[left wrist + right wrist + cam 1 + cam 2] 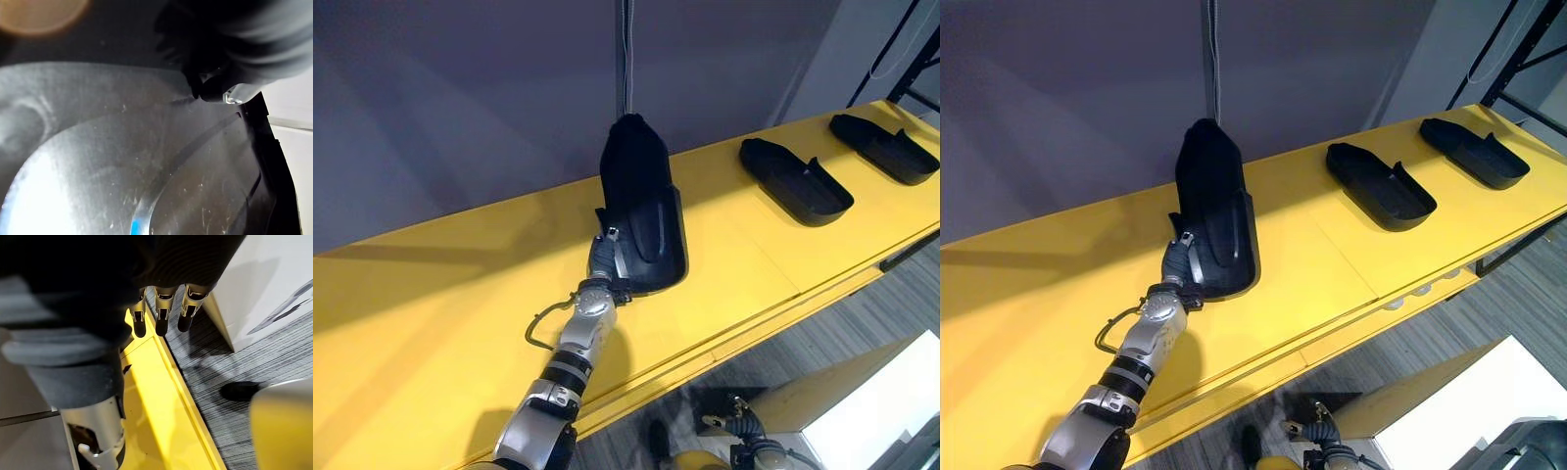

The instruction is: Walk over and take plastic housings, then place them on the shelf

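A black plastic housing (pixel 641 196) is showing a scuffed, faintly shiny surface, while the yellow shelf (pixel 440 313) is smooth and matte.

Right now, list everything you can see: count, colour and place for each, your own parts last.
tipped housing: one, black, mid-shelf, raised on its near end.
flat housings: two, black, lying on the shelf further right.
shelf: one, yellow, running across the view.
wall: one, grey, behind the shelf.
cord: one, thin, hanging down the wall above the tipped housing.
rack frame: one, black, top right corner.
floor: grey striped carpet, below the shelf front.
box: one, white top, tan side, on the floor at lower right.
left hand: at the tipped housing's near end.
right hand: open, empty, hanging beside the shelf's front edge.
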Tool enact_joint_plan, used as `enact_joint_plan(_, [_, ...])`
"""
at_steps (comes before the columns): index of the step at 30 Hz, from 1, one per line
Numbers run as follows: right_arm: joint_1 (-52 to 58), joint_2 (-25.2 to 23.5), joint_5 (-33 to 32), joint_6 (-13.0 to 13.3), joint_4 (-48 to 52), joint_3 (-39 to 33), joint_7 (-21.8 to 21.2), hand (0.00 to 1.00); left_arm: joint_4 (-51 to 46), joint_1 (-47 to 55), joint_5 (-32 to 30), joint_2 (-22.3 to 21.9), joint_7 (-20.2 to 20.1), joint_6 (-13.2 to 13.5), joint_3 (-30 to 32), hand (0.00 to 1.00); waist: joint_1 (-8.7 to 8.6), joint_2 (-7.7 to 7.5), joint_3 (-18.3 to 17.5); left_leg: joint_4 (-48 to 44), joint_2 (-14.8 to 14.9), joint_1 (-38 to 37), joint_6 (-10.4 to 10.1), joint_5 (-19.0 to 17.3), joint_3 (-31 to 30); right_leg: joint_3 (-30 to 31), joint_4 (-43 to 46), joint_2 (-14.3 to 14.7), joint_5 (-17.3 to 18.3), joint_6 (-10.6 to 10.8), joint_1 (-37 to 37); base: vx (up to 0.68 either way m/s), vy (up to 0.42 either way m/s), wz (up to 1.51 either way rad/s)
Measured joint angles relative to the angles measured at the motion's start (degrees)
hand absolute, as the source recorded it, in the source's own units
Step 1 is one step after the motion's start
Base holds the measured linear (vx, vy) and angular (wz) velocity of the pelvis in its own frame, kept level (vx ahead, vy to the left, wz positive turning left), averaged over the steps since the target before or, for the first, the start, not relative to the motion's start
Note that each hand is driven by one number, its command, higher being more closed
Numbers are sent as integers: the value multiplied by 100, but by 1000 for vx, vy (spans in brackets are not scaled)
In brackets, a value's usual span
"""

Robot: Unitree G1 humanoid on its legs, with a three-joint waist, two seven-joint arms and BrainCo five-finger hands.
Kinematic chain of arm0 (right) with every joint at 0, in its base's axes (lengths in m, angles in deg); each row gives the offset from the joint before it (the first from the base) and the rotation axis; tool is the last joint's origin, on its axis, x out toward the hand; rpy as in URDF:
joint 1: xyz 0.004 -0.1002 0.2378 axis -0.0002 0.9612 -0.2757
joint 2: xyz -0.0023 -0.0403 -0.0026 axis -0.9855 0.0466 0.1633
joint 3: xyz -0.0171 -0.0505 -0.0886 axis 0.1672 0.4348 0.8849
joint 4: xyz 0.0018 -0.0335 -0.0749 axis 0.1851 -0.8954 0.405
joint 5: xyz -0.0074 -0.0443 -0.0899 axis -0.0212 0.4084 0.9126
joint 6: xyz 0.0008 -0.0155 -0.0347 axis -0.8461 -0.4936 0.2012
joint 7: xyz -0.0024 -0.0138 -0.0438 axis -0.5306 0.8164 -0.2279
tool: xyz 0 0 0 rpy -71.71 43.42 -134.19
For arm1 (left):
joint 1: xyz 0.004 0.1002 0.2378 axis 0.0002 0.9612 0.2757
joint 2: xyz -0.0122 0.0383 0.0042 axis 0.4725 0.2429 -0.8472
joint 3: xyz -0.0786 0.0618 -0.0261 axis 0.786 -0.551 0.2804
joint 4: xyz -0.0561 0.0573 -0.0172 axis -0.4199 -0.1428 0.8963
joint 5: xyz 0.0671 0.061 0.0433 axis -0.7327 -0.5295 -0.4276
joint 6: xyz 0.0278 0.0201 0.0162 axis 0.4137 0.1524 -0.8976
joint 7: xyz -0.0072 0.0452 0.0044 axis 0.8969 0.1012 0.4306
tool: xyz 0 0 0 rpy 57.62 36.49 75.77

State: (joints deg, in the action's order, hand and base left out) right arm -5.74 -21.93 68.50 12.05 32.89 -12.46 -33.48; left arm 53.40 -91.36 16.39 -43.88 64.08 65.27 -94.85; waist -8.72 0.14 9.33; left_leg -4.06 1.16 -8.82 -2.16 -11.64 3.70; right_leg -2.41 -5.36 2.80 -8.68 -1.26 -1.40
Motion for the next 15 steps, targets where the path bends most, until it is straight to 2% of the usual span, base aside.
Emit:
enact_joint_plan(8, [3,-11,1,-86,1,20,28,0,-274,300,8,-63,-129,76,-470,0,50,-6,33,4,17,-45,0,0,-31,-23,0,6,2,1,65,-24,10,2])
enact_joint_plan(15, [13,-25,-3,-87,-2,21,60,0,-375,463,102,-127,-120,88,-610,0,101,-9,33,-8,19,-100,0,0,-42,-37,0,3,3,2,130,-20,12,1])
